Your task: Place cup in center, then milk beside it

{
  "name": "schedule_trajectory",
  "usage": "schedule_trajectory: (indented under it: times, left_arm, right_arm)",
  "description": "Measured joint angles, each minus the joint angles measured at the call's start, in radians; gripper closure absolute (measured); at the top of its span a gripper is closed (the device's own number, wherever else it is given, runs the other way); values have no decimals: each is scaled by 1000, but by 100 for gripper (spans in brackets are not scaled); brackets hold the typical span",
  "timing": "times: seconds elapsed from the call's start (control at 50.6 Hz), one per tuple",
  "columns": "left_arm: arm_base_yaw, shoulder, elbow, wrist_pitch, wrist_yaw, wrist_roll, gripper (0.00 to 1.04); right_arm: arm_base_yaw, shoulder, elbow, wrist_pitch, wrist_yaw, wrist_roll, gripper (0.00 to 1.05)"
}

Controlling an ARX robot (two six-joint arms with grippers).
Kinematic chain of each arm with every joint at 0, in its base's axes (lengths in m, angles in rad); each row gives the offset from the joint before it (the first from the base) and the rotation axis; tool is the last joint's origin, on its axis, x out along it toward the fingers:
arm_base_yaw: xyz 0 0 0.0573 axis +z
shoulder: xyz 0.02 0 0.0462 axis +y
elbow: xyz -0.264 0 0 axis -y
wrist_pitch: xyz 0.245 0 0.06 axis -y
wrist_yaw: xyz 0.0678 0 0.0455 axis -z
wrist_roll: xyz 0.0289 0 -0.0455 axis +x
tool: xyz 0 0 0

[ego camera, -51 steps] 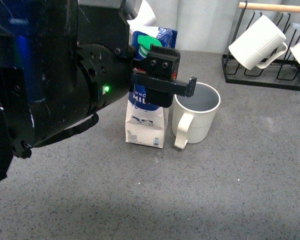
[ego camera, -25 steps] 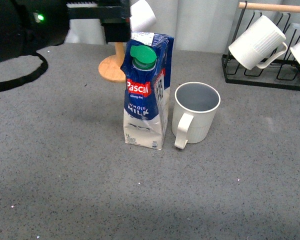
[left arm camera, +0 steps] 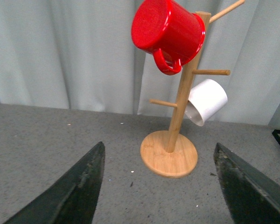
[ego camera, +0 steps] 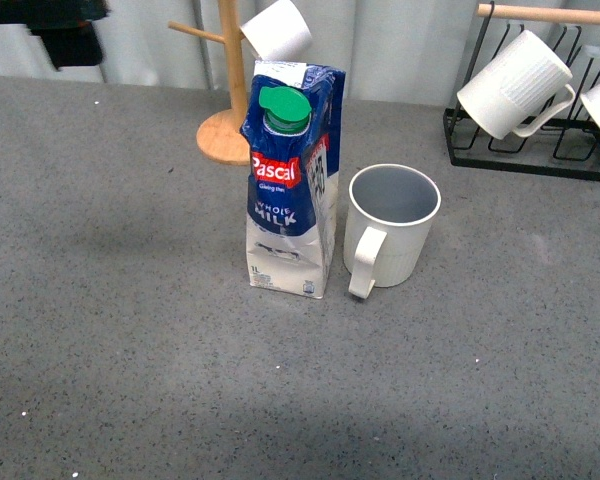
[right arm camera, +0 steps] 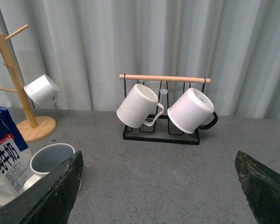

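You've got the left gripper [left arm camera: 161, 184] showing two dark, almost black fingers [left arm camera: 79, 191], broad wedge shapes tapering to a point, with a matte, faintly greenish sheen. The right gripper [right arm camera: 158, 186] shows the same: two dark fingers [right arm camera: 53, 193], flat-faced and angular. In the front view, only a black blurred block of the left arm [ego camera: 55, 25] peeks in.

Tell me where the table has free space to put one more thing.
Bare: the near strip in front of the milk and cup, and the wide area left of the milk. Also bare: behind, between the wooden mug tree and black rack.
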Motion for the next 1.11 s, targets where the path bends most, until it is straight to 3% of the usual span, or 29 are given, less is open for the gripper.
schedule_trajectory:
  times: [0.455,0.652,0.751,1.107]
  left_arm:
    - [79,-315,-301,-8,64,21,101]
    - [98,-439,-376,-62,86,28,101]
    - [145,-512,-410,-102,146,29,101]
    - [167,-779,-490,-286,153,29,101]
  right_arm:
    - [0,0,0,0,0,0,9]
    - [0,0,0,0,0,0,9]
    - [0,0,0,0,0,0,9]
    - [0,0,0,0,0,0,9]
